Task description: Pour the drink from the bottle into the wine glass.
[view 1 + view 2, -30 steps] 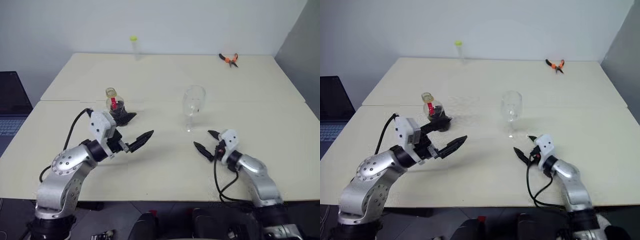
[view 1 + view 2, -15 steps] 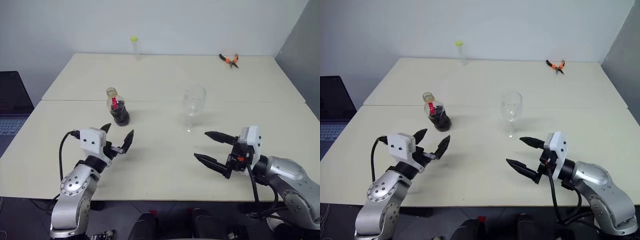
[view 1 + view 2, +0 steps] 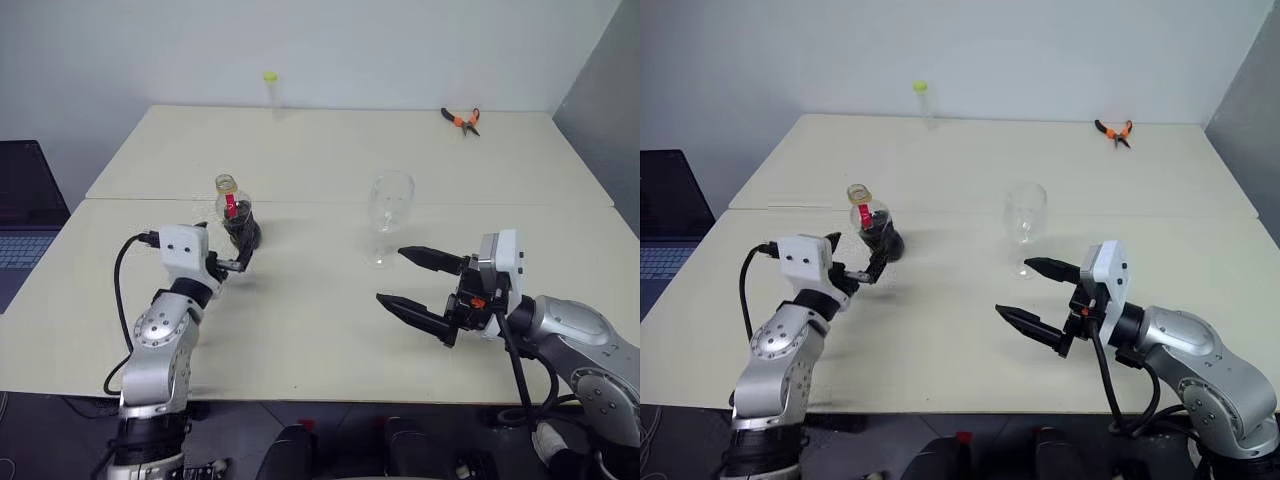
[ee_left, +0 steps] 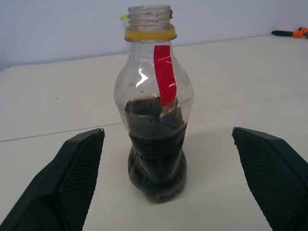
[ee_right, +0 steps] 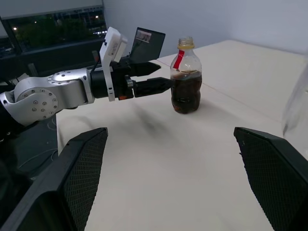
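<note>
- Since the bottle (image 4: 155, 115) looks light, thin-walled and uncapped, you should grip its ribbed lower body gently.
- Your left gripper (image 4: 166, 180) is just short of it, wide open, empty.

The bottle (image 3: 234, 213) stands upright left of centre, uncapped, with a yellow neck ring and red label strip. The drink (image 4: 156, 163), near-black, fills its lower half. The wine glass (image 3: 387, 218) stands upright at centre, empty.
</note>
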